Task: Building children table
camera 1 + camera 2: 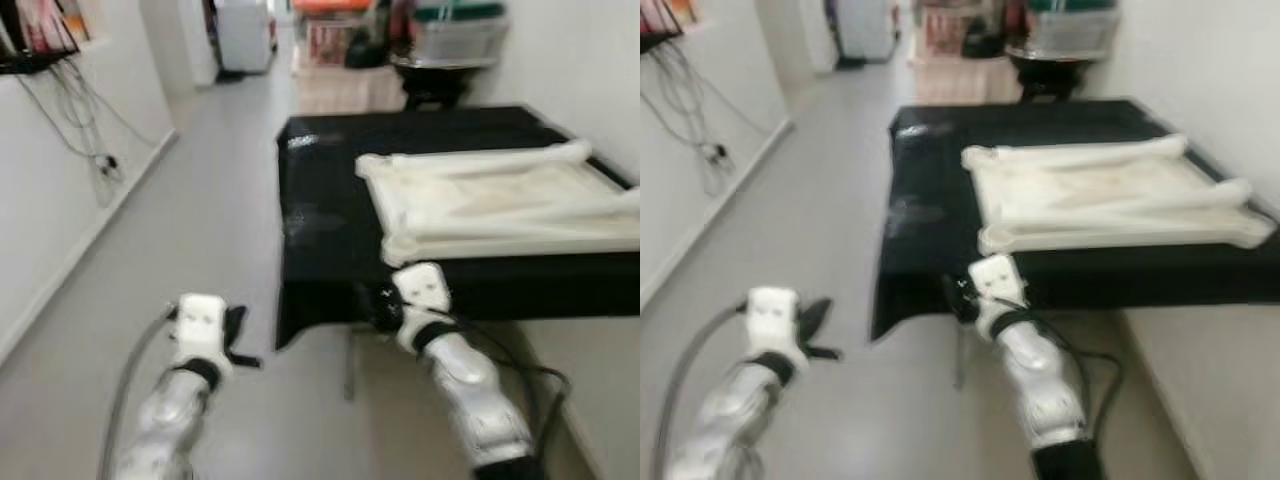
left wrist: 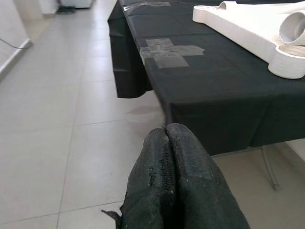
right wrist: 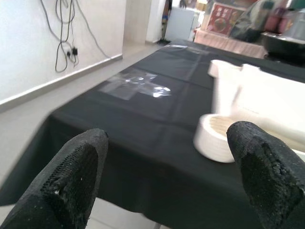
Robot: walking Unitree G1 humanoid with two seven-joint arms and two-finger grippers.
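- A white children's table [image 1: 500, 200] lies upside down on a larger table covered with a black cloth [image 1: 330, 230], its flat top against the cloth and its pale legs lying along the frame.
- The upturned piece sits on the side of the black cloth nearest the right-hand wall, reaching close to the cloth's near edge.
- The right gripper [image 3: 167, 176] is held up at that near edge, just in front of the closest round leg socket [image 3: 214, 136] of the white table, touching nothing.
- Its two black fingers [image 3: 71, 181] stand wide apart, with the cloth and the socket seen between them.
- The left gripper [image 2: 167, 176] is held at about the same height, over the pale tiled floor [image 1: 200, 250] to the left of the covered table and well apart from the white piece.
- Its fingers are pressed together at the tips and hold nothing.
- Patches of clear tape [image 2: 169, 50] are stuck on the black cloth near its left edge.
- Loose cables [image 1: 75, 130] hang down the white wall on the left.
- Storage boxes and clutter [image 1: 440, 35] stand at the far end of the hallway, too blurred to identify.
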